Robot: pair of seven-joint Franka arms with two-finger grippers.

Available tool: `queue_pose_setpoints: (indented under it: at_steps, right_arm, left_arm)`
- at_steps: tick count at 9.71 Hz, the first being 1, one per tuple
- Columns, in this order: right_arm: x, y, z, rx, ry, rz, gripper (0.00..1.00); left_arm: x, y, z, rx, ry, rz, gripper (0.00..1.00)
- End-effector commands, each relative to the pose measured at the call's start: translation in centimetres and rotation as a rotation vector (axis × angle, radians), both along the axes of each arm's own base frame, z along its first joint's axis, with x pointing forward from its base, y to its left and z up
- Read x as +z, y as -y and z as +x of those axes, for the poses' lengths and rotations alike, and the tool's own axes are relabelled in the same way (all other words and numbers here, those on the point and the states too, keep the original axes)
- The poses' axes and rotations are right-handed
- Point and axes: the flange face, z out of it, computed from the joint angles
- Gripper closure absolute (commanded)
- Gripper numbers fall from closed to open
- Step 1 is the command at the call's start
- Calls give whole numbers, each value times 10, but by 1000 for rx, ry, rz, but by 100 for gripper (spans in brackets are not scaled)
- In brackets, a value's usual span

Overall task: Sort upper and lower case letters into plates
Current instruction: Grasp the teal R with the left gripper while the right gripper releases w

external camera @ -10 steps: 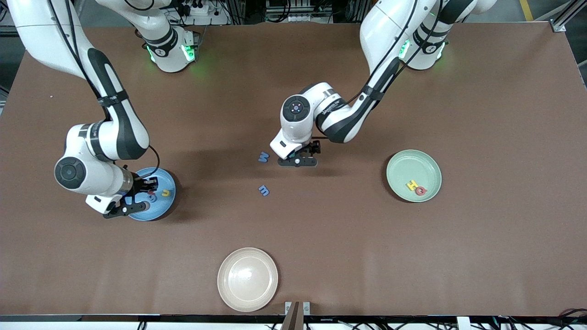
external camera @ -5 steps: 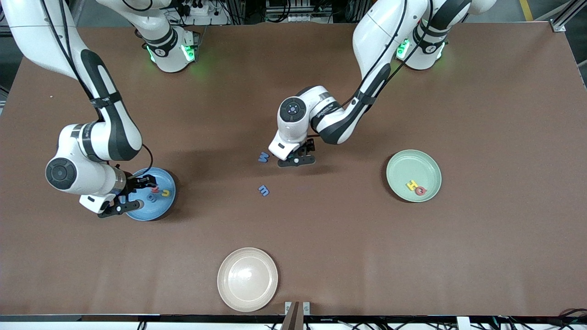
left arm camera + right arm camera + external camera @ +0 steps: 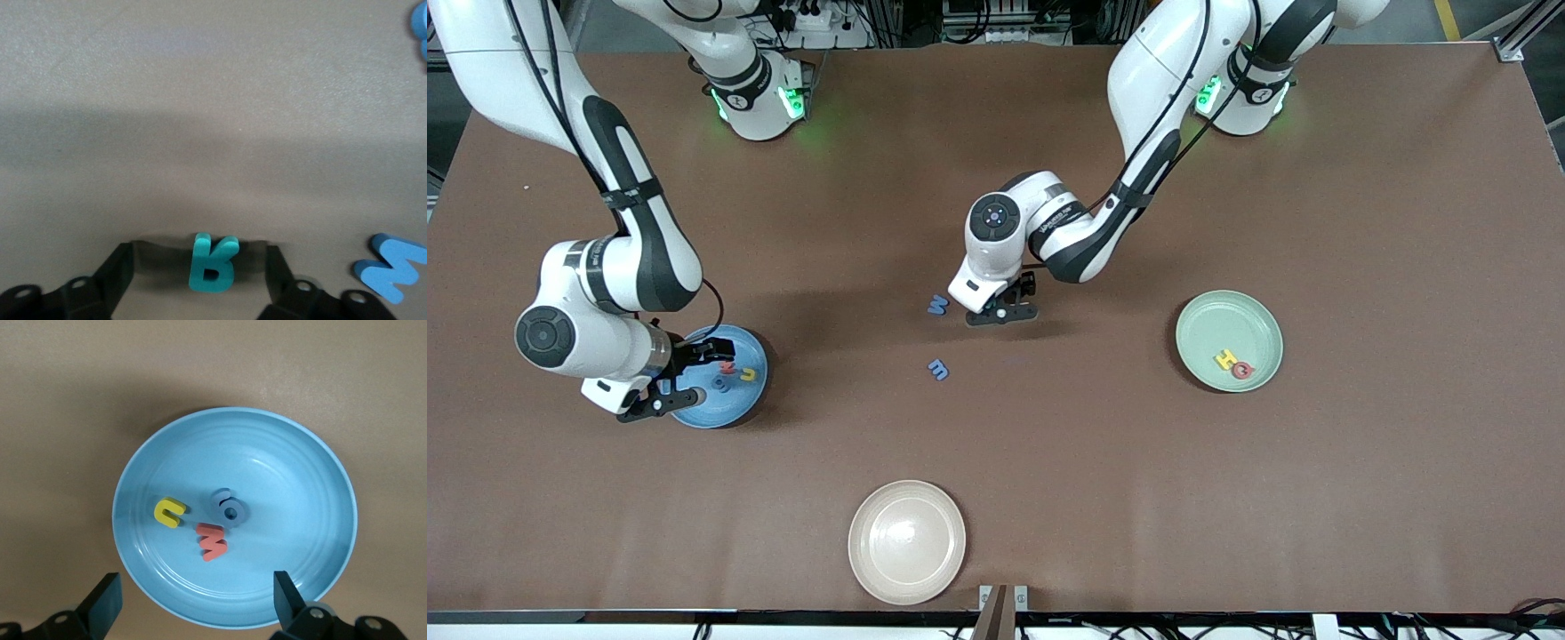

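Cream-beige round plate (image 3: 907, 542): nearest the front camera, near the tabletop (image 3: 1227, 498) edge, nothing in it.

Blue plate (image 3: 740, 402): toward the right arm's end of the tabletop. It held a yellow "u" (image 3: 169, 512), a red "w" (image 3: 213, 542) and a grey-blue rounded letter (image 3: 229, 507), the three lying close together.

Right gripper (image 3: 193, 600): it hung above the blue plate, its fingers (image 3: 105, 597) spread wide apart and grasping nothing.

Pale green plate (image 3: 1254, 316): toward the left arm's end of the tabletop. It held a yellow "H" (image 3: 1224, 359) and a red rounded letter (image 3: 1242, 371), the two touching.

Blue letter "m" (image 3: 938, 369): flat on the bare tabletop near its middle, about as near the front camera as the two coloured plates.

Second blue letter "M" (image 3: 936, 305): farther from the front camera than the first, just beside the left gripper.

Teal letter (image 3: 212, 262): on the tabletop, between the left gripper's fingers.

Left gripper (image 3: 200, 267): low at the tabletop's middle, its fingers (image 3: 119, 267) standing on either side of the teal letter with a gap visible on each side, not yet clenched on it.
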Motion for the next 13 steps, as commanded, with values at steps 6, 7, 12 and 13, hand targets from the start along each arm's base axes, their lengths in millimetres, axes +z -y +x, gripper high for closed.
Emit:
queue_pose_setpoints:
  at_steps: [6, 7, 12, 13]
  right_arm:
    - [7, -28, 0, 44, 17, 9, 0]
    - [7, -40, 5, 61, 23, 11, 0]
    - [-1, -58, 14, 93, 27, 23, 0]
    - [2, -76, 16, 115, 41, 26, 0]
  left_arm:
    - [-3, 7, -3, 39, -7, -6, 49]
    - [-4, 7, -3, 38, -8, -6, 49]
    - [0, 8, -3, 38, -4, -9, 58]
    - [-2, 7, -2, 39, -6, -7, 60]
